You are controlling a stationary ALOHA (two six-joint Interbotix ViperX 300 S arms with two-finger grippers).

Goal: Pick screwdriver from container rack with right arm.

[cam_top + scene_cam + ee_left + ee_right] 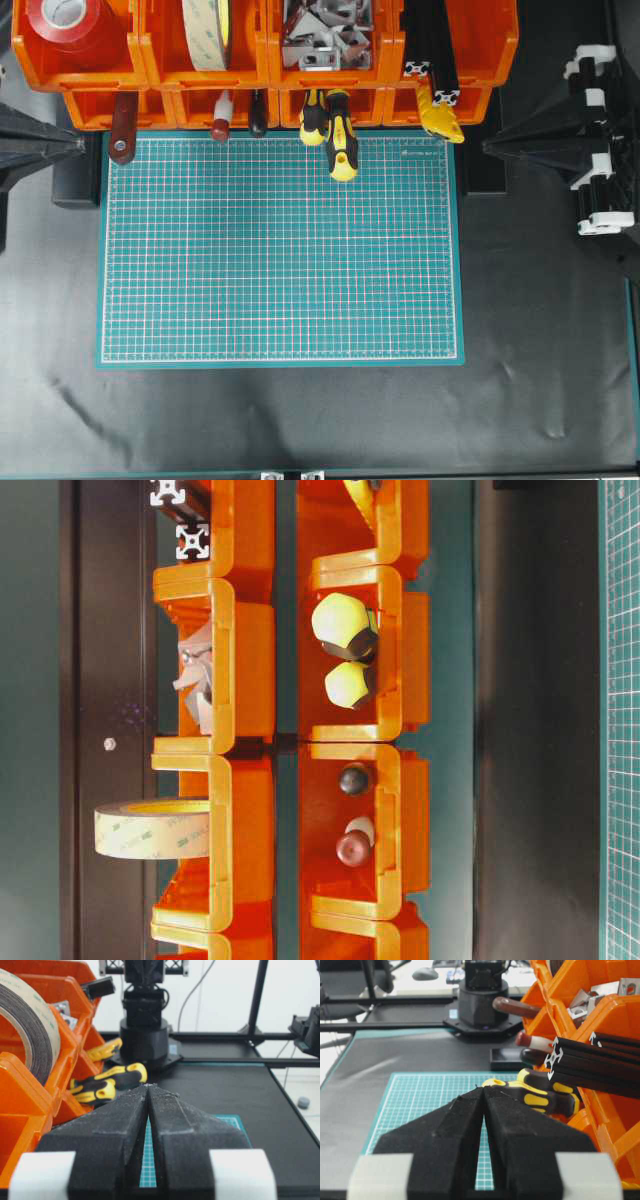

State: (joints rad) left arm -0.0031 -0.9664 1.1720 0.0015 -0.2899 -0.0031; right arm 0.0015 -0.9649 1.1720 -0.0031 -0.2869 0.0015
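Observation:
The screwdriver (342,145) lies in a lower bin of the orange container rack (265,75), its yellow-and-black handle sticking out over the mat; its shaft is hidden. It also shows in the table-level view (343,625), the left wrist view (125,1075) and the right wrist view (540,1097). A stubbier yellow-and-black handle (313,117) lies beside it. My right gripper (490,147) is shut and empty, right of the rack's lower tier, its tips (483,1089) short of the handle. My left gripper (78,146) is shut and empty at the left (148,1086).
A green cutting mat (280,250) lies in front of the rack. The bins hold a red tape roll (70,20), a beige tape roll (207,30), metal brackets (320,35) and black extrusions (440,60). A red-and-white handled tool (221,118) and a brown handle (123,130) stick out.

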